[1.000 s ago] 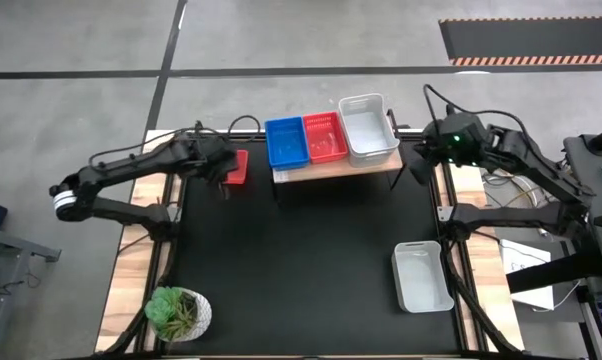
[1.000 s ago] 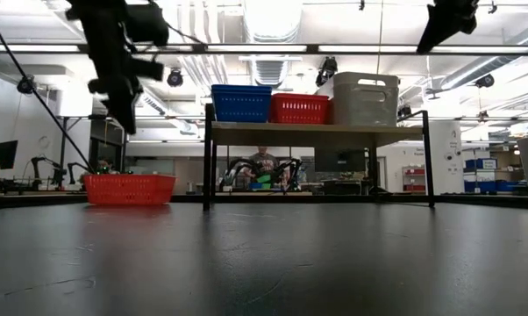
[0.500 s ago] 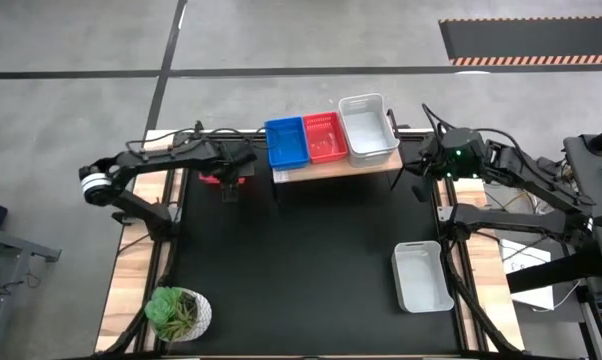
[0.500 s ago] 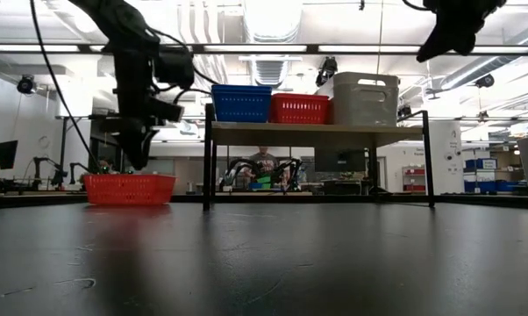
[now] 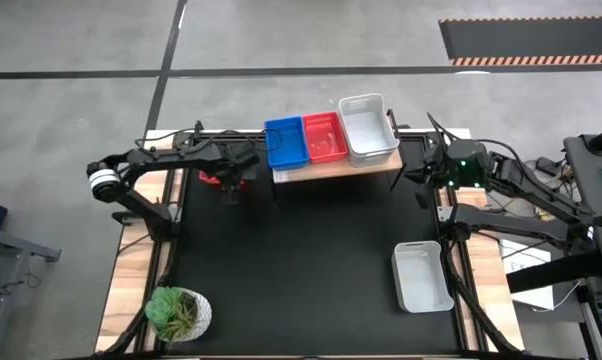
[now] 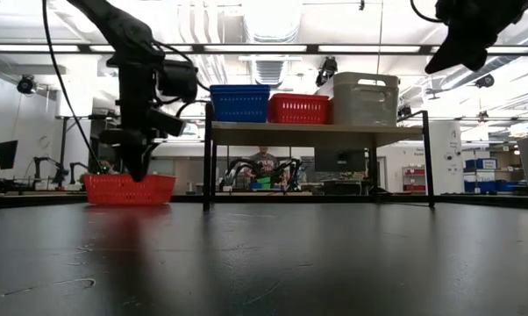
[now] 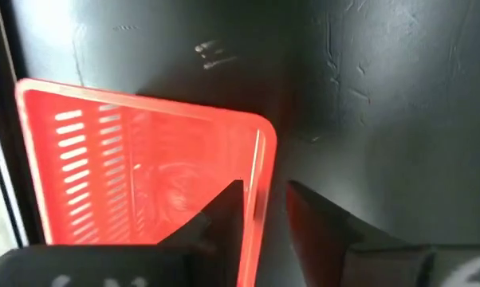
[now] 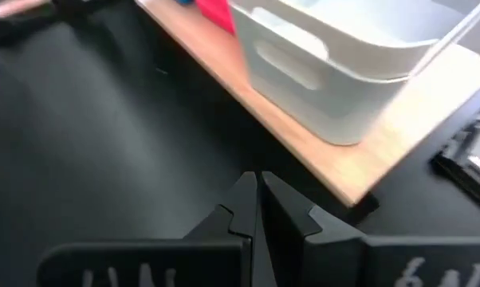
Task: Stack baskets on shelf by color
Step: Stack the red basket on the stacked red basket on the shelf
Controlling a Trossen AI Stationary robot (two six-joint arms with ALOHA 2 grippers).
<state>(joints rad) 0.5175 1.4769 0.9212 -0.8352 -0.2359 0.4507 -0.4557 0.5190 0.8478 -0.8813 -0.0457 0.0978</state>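
On the light-wood shelf (image 5: 331, 168) at the table's far edge stand a blue basket (image 5: 286, 142), a red basket (image 5: 326, 136) and a white basket (image 5: 368, 127), side by side. Another red basket (image 7: 144, 175) rests on the table left of the shelf, mostly under my left arm in the high view. My left gripper (image 7: 264, 187) points down at it, open, its fingers astride one side wall. My right gripper (image 8: 256, 191) hangs shut and with nothing in it, in the air off the shelf's right end (image 5: 421, 180). My left gripper comes from above with one finger (image 7: 224, 207) inside the red basket and the other (image 7: 320, 223) outside it, the wall's rim (image 7: 260, 183) near a corner between them. Whether either finger touches the wall I cannot tell. The basket sits flat on the table.
A white basket (image 5: 422, 276) lies on the table near the right edge. A potted green plant (image 5: 177, 312) stands at the near left corner. The shelf's black legs (image 6: 208, 158) rise just right of the red basket on the table.
My left gripper has come down and toward the shelf, onto the red basket on the table, which has kept its place. My right gripper has sunk a little beside the shelf's right end and stays shut.
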